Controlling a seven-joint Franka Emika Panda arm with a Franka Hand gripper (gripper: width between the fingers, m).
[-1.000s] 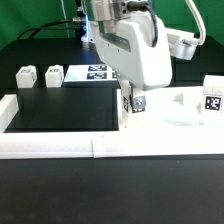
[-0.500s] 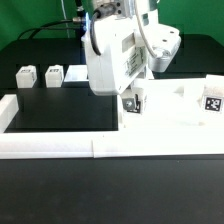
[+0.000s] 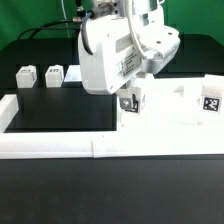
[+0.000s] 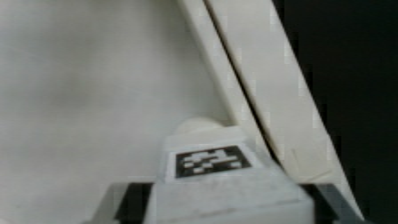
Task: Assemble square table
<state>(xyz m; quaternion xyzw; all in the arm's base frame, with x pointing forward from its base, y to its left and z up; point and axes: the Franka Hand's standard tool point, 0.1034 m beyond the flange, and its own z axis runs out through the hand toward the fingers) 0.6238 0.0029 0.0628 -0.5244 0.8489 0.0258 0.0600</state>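
The white square tabletop (image 3: 175,112) lies flat at the exterior view's right. One white leg (image 3: 130,102) with a black-and-white tag stands upright at its near-left corner. My gripper (image 3: 131,94) comes down over this leg. In the wrist view the leg (image 4: 214,165) sits between my two dark fingers (image 4: 128,203), above the tabletop (image 4: 89,90) near its edge. The fingers stand close against the leg's sides, and whether they press on it does not show. Another tagged leg (image 3: 210,97) stands at the tabletop's far right. Two more legs (image 3: 26,77) (image 3: 54,74) stand at the far left.
A long low white border wall (image 3: 60,148) runs along the front and turns up the left side. The marker board (image 3: 97,71) lies at the back, partly hidden by my arm. Black table surface (image 3: 60,105) lies between the wall and the left legs.
My wrist has turned over the leg and the arm's white body has swung toward the exterior view's left. The leg has stayed at the tabletop's corner.
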